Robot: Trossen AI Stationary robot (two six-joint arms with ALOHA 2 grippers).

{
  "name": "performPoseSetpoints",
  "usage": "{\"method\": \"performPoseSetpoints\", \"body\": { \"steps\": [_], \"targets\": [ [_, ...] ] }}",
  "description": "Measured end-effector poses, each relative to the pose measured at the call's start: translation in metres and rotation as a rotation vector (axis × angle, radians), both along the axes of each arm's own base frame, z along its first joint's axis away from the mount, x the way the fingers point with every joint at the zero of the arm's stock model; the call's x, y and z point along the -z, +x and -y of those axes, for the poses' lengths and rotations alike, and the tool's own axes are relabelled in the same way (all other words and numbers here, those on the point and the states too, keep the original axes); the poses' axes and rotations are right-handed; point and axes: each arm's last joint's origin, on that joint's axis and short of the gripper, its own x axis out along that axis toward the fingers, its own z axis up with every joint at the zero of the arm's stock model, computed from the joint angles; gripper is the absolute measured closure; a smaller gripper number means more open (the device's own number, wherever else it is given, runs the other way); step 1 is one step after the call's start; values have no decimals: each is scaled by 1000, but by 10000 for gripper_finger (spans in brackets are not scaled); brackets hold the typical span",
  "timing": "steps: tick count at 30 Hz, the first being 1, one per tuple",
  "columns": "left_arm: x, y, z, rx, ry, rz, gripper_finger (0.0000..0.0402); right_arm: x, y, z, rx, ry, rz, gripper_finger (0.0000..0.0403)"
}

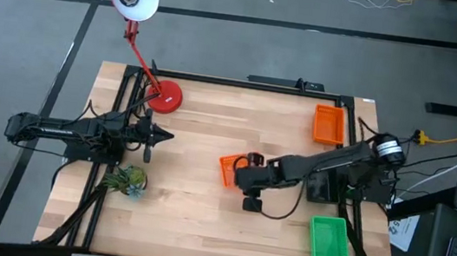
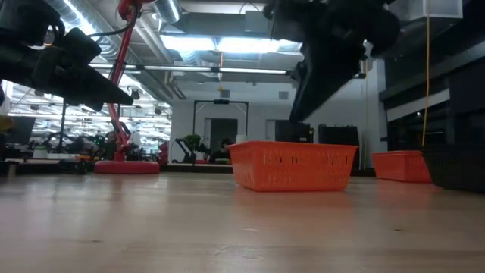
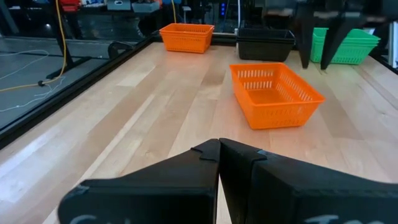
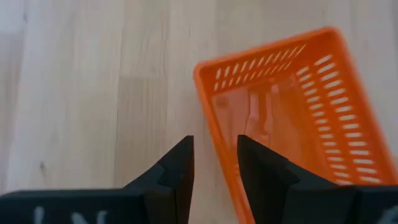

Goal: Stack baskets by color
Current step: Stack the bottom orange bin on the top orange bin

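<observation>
A: Basket (image 1: 229, 168), orange, mid-table; right gripper (image 4: 214, 158) hangs over its near wall, fingers spread, nothing held. We can't tell if they straddle the wall yet.

B: Left gripper (image 3: 219, 155)?

A: Clenched, empty, parked near the lamp base (image 1: 167, 95).

B: Handling?

A: We'd guess light, thin mesh plastic, a bit flexy and slick. We'd pinch one wall at its middle, then carry it to the other orange basket (image 1: 329, 124) at the far right corner.

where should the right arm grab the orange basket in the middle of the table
Take the orange basket by one thin upright side wall, coming straight down from above. It sits upright and open-topped, so a wall slips between the jaws, one inside, one outside. The right gripper hangs above a wall, jaws open. The left gripper waits shut by the lamp base.
</observation>
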Motion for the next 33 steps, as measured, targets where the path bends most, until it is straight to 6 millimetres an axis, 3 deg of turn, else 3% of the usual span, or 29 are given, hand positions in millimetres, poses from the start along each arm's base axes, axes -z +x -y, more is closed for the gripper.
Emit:
{"method": "performPoseSetpoints", "body": {
  "steps": [24,26,30,33],
  "targets": [
    [0,0,0,0,0,-1,401,50,9,11,44,-83,-191,284],
    [0,0,0,0,0,0,401,55,11,15,86,-72,-200,302],
    [0,0,0,0,0,1,401,60,12,18,152,-75,-204,385],
    [0,0,0,0,1,1,401,55,13,20,211,-152,-184,398]
  ]
}}
